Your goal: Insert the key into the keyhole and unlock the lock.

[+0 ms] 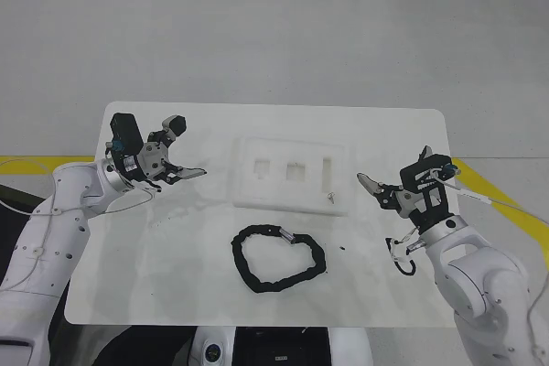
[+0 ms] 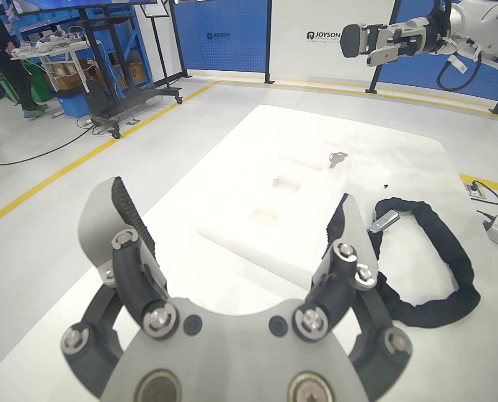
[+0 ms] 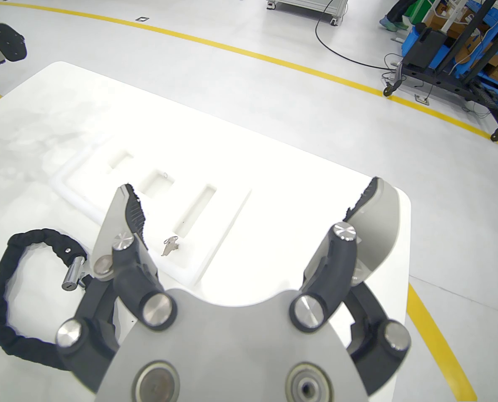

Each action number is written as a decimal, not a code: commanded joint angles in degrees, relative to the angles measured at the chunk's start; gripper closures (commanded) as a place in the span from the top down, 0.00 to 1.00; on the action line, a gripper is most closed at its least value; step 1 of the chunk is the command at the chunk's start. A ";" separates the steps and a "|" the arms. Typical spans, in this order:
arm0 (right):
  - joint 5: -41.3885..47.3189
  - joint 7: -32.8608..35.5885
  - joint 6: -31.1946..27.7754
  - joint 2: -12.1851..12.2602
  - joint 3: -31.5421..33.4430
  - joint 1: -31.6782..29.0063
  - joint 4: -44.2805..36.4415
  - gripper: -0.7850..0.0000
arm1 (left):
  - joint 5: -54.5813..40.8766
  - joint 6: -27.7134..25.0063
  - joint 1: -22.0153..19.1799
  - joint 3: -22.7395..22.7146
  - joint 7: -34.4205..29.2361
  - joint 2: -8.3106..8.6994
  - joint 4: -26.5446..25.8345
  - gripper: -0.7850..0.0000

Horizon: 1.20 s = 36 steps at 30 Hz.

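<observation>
A small silver key (image 1: 330, 195) (image 2: 337, 158) (image 3: 170, 246) lies on the near right corner of a white foam tray (image 1: 256, 194) (image 2: 240, 236) (image 3: 228, 228). In front of the tray a black fabric-covered chain lock (image 1: 276, 258) (image 2: 441, 248) (image 3: 10, 328) forms a loop on the table, its metal cylinder end (image 1: 268, 231) (image 2: 383, 220) (image 3: 73, 274) facing the tray. My left gripper (image 1: 181, 145) (image 2: 232, 207) hangs open above the table's left side. My right gripper (image 1: 395, 172) (image 3: 249, 198) hangs open above the right side, a little right of the key. Neither holds anything.
The white table (image 1: 165, 274) has rounded corners and bare room on both sides of the lock. The tray has several rectangular recesses (image 1: 295, 170). A tiny dark speck (image 1: 342, 246) lies right of the lock. A cable loop (image 1: 404, 265) hangs by the right arm.
</observation>
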 commanded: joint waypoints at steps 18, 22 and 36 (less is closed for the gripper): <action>0.00 0.00 0.00 0.00 0.00 0.00 0.00 1.00 | 0.00 0.00 0.00 0.00 0.00 0.00 0.00 1.00; 0.00 0.00 0.00 0.00 0.00 0.00 0.00 1.00 | 0.00 0.00 0.00 0.00 0.00 0.00 0.00 1.00; 0.09 2.91 -0.51 -0.10 -2.28 -0.69 0.04 1.00 | 0.00 0.00 0.00 0.00 0.00 0.00 0.00 1.00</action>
